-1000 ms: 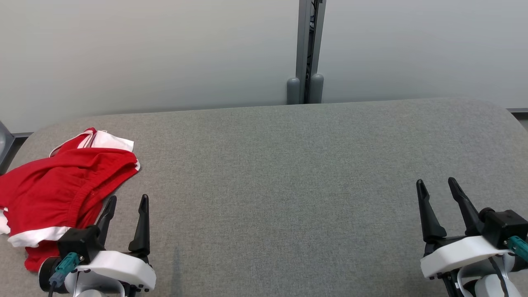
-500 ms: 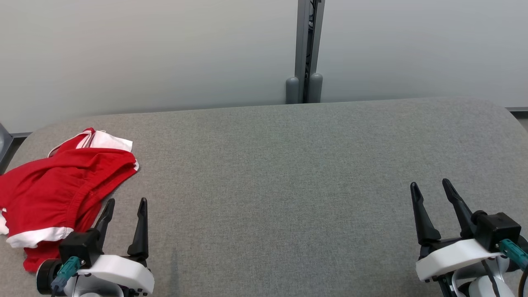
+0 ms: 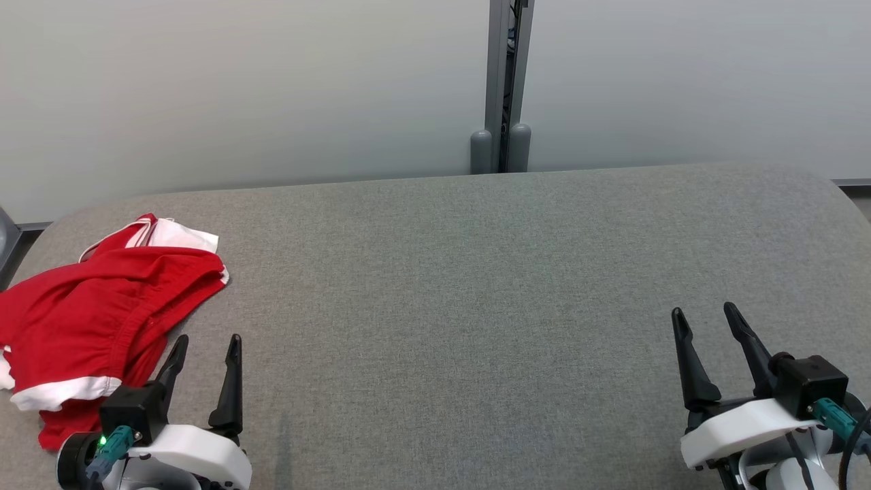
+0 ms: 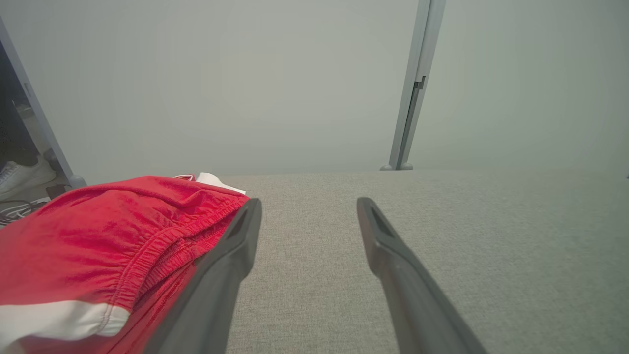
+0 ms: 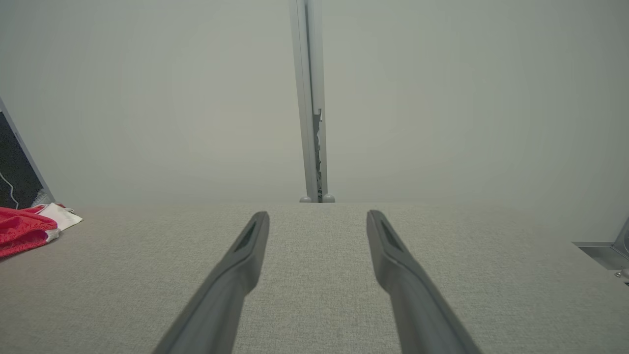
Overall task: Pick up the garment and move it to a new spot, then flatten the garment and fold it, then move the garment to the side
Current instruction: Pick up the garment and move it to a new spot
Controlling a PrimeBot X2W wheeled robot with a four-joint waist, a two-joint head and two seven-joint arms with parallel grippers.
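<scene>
Your first job is to grab the red shorts [image 3: 102, 313]. They lie in a crumpled heap at the left end of the grey table [image 3: 476, 306], close to its edge. Your left gripper [image 3: 208, 340] is right beside them, with its two fingers spread wide and nothing between them. One finger sits at the edge of the red cloth, but you cannot tell if it touches. Swing that gripper a little to your left so the cloth comes between the fingers. Go down low and pinch a thick bit, like the bunched waistband [image 4: 162, 241]. Take a good bite of cloth, not just the thin white trim [image 3: 61, 391], or it may slip out when you lift. Your right gripper [image 3: 703, 312] is well apart at the other end, its fingers spread too and holding nothing, so it can wait. The middle of the table looks like a good new spot, and the way there is just flat grey table top. Behind the table is a pale wall [image 3: 272, 88] with a grey post [image 3: 502, 82], well away from the shorts. Mind the left edge, so the shorts don't slide off.
</scene>
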